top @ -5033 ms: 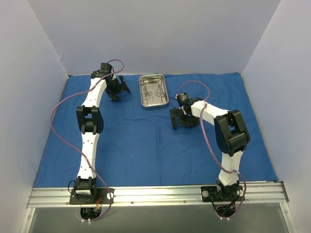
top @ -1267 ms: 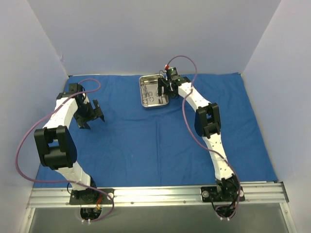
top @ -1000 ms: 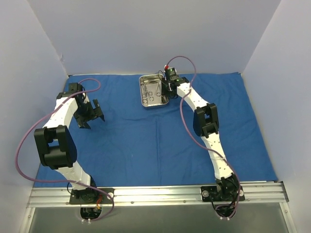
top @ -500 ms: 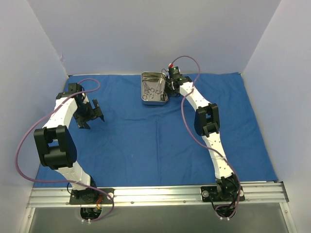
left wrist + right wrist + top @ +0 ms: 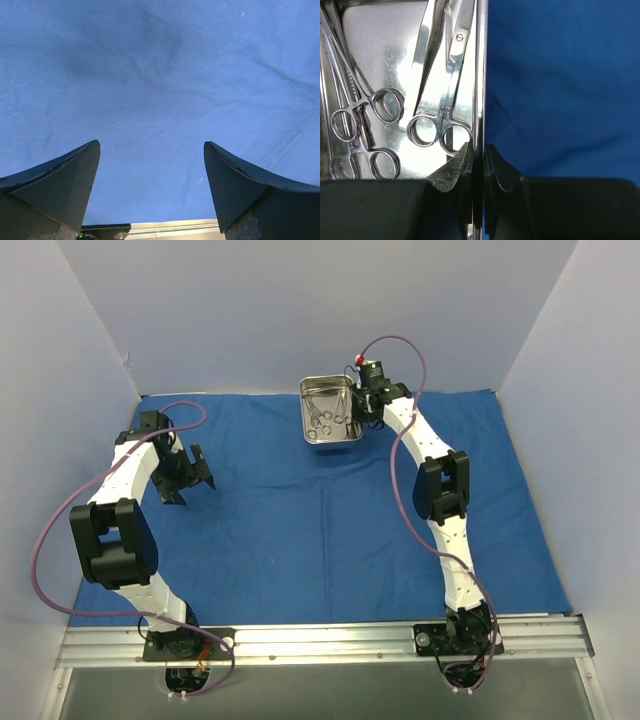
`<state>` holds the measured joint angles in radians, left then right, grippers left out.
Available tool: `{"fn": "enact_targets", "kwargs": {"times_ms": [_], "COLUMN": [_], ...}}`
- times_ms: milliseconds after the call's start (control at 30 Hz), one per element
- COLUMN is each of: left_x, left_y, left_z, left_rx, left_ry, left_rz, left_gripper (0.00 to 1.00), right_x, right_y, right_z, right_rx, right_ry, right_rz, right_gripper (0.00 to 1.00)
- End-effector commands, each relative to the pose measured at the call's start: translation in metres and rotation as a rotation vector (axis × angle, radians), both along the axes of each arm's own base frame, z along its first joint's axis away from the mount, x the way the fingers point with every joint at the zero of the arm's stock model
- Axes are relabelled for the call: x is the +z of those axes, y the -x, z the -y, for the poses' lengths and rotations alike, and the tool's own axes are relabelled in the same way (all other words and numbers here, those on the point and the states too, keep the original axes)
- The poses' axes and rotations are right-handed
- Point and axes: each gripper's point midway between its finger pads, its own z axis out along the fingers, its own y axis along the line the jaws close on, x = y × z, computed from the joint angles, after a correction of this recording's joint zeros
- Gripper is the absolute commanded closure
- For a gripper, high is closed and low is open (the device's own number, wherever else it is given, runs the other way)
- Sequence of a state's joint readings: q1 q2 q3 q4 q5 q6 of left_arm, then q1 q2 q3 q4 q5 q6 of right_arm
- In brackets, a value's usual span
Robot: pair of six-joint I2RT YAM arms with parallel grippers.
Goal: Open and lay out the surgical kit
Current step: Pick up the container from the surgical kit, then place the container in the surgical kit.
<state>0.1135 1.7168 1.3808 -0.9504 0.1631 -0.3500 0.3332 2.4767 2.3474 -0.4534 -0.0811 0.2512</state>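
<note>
we see the blue cloth wrap (image 5: pixel 330 540) spread flat over the table. our right arm stretches far forward, and the right gripper (image 5: pixel 478 150) is pinched tight on the right rim of the steel tray (image 5: pixel 335 436) near the cloth's far edge. our left arm folds back at the left, and the left gripper (image 5: pixel 150 165) is spread wide above bare cloth, holding nothing. ring-handled scissors and forceps (image 5: pixel 451 82) lie inside the tray.

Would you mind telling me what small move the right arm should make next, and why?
Probably ease the steel tray toward the middle of the blue cloth, keeping it level: the right end effector is shut on the tray's right rim, and ring-handled instruments lie loose inside, so a tilt could spill them.
</note>
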Motion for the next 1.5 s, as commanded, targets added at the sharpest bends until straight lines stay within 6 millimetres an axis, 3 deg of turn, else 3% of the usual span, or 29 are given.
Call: {"fn": "enact_targets", "kwargs": {"times_ms": [0,33,67,333,567,667,700,733,800,900,1000,1067,1200,1300,1333,1467], "left_x": [0.012,0.011,0.011,0.008,0.006,0.004,0.004,0.003,0.003,0.001,0.001,0.001,0.002,-0.001,-0.003,0.003], "left_y": [-0.014,-0.014,-0.014,-0.016,-0.016,-0.016,-0.016,-0.016,-0.015,-0.014,-0.014,-0.013,-0.016,-0.020,-0.020,-0.024], "left_z": [-0.001,-0.001,-0.001,0.001,0.000,0.001,0.001,0.001,0.001,0.001,0.000,0.000,0.005,0.007,0.007,0.012], "left_rx": [-0.018,-0.019,-0.021,-0.028,-0.031,-0.032,-0.033,-0.033,-0.033,-0.033,-0.034,-0.034,-0.038,-0.038,-0.032,-0.040], "left_ry": [0.007,0.008,0.009,0.022,0.020,0.024,0.024,0.024,0.024,0.022,0.021,0.021,0.042,0.035,0.028,0.035], "left_rz": [0.072,0.070,0.071,0.058,0.049,0.045,0.043,0.042,0.037,0.030,0.027,0.025,0.033,0.024,0.012,0.032], "left_gripper": [0.06,0.06,0.06,0.06,0.06,0.06,0.06,0.06,0.06,0.06,0.06,0.06,0.06,0.06,0.06,0.06], "right_x": [0.083,0.071,0.076,0.059,0.017,0.001,-0.003,-0.006,-0.009,0.006,0.028,0.039,0.054,0.034,0.040,0.030], "right_y": [-0.001,0.004,0.006,0.020,0.040,0.045,0.046,0.047,0.046,0.037,0.027,0.024,0.013,0.010,0.005,-0.003], "right_z": [0.003,0.007,0.009,0.039,0.076,0.081,0.081,0.081,0.081,0.081,0.081,0.076,0.044,0.019,0.014,-0.002], "right_rx": [0.037,0.038,0.043,0.026,-0.008,-0.004,0.002,0.006,0.010,-0.005,-0.038,-0.039,0.009,0.034,0.033,0.007], "right_ry": [-0.012,0.001,0.010,0.067,0.097,0.106,0.110,0.115,0.120,0.118,0.112,0.100,0.049,0.035,0.027,0.016], "right_rz": [0.167,0.141,0.152,0.112,0.032,-0.005,-0.017,-0.025,-0.040,-0.006,0.037,0.060,0.106,0.078,0.095,0.099], "right_gripper": [1.00,1.00,1.00,1.00,1.00,1.00,0.95,0.83,0.47,0.30,0.25,0.24,0.28,0.36,0.39,0.56]}}
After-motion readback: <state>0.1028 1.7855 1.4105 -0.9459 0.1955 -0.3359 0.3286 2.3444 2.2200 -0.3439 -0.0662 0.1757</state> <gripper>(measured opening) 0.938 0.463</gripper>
